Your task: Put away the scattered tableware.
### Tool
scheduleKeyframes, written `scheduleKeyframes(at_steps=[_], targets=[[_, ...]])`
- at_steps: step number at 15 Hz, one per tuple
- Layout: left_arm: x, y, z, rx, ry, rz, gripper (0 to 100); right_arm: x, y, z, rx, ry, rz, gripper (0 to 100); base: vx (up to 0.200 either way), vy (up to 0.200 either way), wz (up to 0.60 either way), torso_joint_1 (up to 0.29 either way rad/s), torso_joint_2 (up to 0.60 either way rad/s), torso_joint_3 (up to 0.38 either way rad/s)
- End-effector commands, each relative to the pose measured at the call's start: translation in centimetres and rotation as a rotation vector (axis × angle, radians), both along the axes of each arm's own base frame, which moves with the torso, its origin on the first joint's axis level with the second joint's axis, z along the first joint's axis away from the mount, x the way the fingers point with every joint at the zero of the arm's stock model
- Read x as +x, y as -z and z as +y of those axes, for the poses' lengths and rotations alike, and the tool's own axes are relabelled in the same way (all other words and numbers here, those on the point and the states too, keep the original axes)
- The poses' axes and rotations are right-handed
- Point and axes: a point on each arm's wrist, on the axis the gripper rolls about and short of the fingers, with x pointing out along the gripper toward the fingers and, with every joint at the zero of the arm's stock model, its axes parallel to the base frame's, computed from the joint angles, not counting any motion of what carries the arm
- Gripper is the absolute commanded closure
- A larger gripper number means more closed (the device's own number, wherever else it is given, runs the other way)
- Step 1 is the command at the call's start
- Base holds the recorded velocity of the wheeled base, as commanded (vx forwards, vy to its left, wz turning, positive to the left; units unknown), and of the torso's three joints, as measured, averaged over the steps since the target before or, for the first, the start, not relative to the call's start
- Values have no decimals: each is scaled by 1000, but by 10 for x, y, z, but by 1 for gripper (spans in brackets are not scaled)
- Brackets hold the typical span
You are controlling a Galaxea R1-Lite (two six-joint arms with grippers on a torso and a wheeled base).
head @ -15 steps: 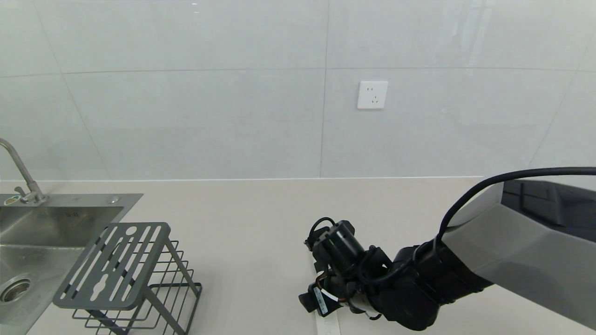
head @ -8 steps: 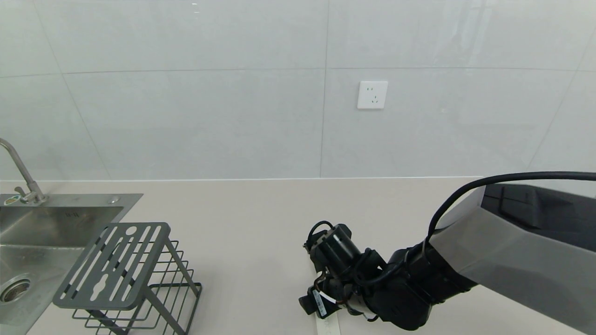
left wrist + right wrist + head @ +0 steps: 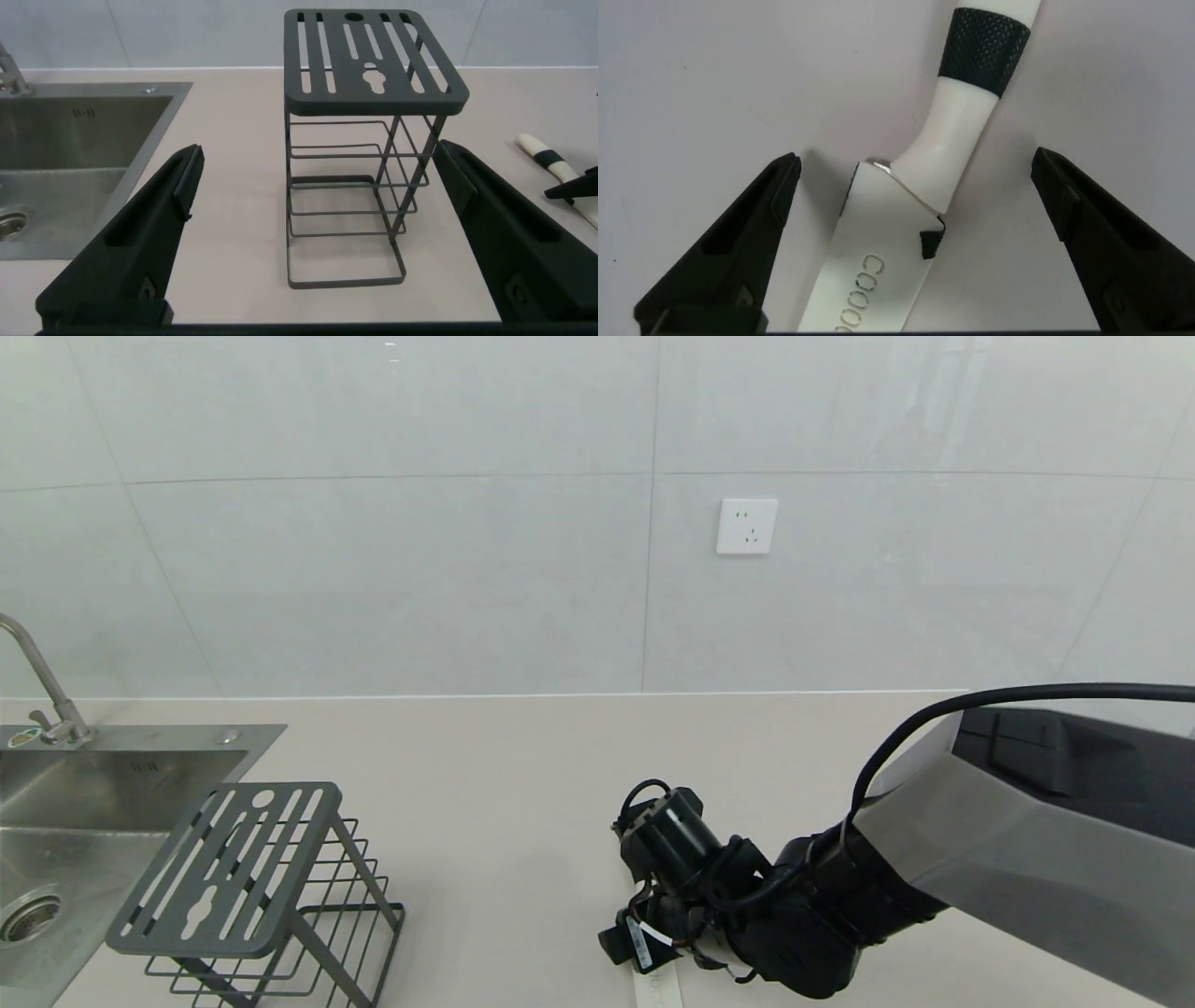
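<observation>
Knife [image 3: 878, 280] lies flat on counter [image 3: 504, 775], well right of rack [image 3: 229, 868] — right gripper [image 3: 915, 163] spread wide astride it, holding nothing. Blade thin, slick, likely brittle; we'd pinch handle [image 3: 971, 121].

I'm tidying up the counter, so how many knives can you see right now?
1. The knife lies on the counter under the open right gripper, right of the rack, whose slots hold none. The arm may hide others.
</observation>
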Motion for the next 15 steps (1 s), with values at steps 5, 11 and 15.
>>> scheduleKeyframes(at_steps=[5, 11, 15], targets=[[0, 0, 0, 0, 0, 1, 0, -1, 3, 0, -13, -6, 0, 100, 0, 0, 0, 0, 0, 0], [0, 0, 0, 0, 0, 1, 0, -4, 5, -3, -34, -8, 8, 100, 0, 0, 0, 0, 0, 0], [0, 0, 0, 0, 0, 1, 0, 4, 2, -6, -45, -33, -20, 100, 0, 0, 0, 0, 0, 0]])
